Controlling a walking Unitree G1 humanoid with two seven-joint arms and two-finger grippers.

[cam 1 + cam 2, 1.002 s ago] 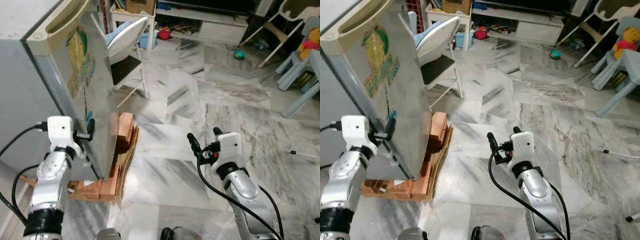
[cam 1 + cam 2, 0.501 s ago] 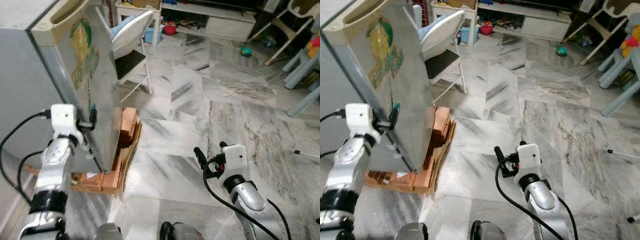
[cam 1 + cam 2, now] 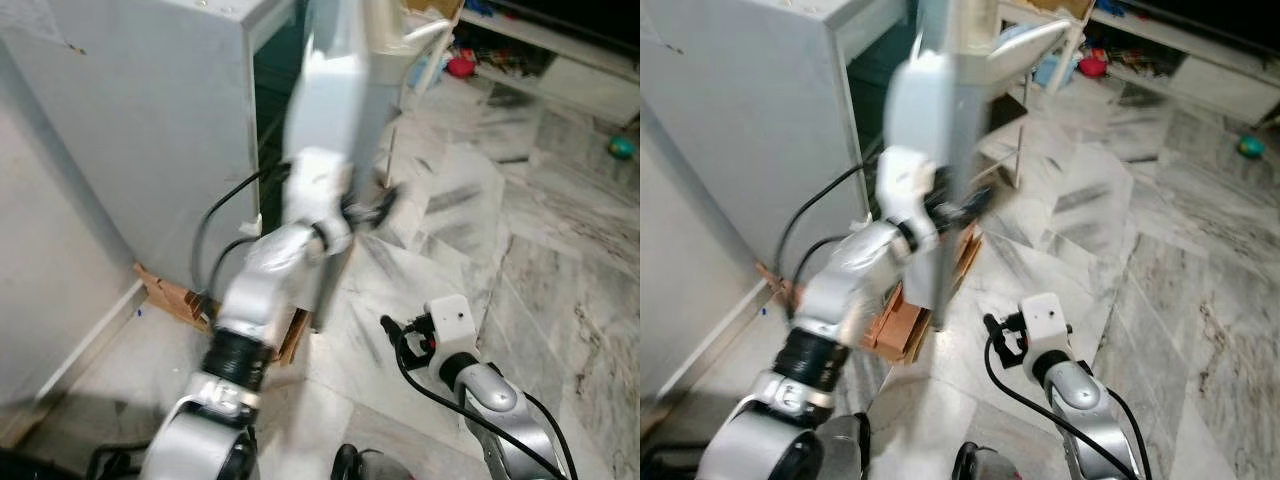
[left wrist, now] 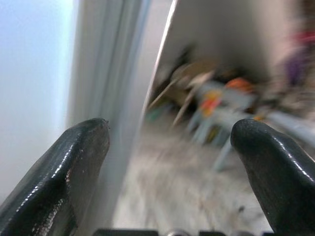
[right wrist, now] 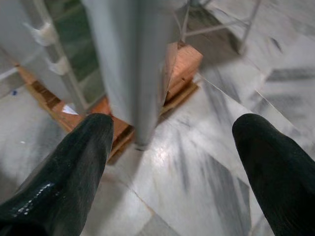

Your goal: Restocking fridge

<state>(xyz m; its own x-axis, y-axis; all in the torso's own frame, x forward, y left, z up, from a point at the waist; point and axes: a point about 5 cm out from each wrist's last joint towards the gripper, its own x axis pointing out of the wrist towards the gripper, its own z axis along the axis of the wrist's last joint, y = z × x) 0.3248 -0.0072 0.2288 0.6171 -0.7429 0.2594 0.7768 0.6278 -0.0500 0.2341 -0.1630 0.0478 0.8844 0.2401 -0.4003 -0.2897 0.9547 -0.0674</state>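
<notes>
Plainly, left end effector (image 3: 385, 203) gapes wide beside fridge door (image 3: 335, 110), gripping nothing.

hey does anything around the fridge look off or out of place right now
Yes. The grey fridge stands on a makeshift base of reddish-brown wood blocks and cardboard rather than on the marble floor. Its door is partly open, with the left gripper at its edge. Toys lie scattered on the floor behind.
</notes>
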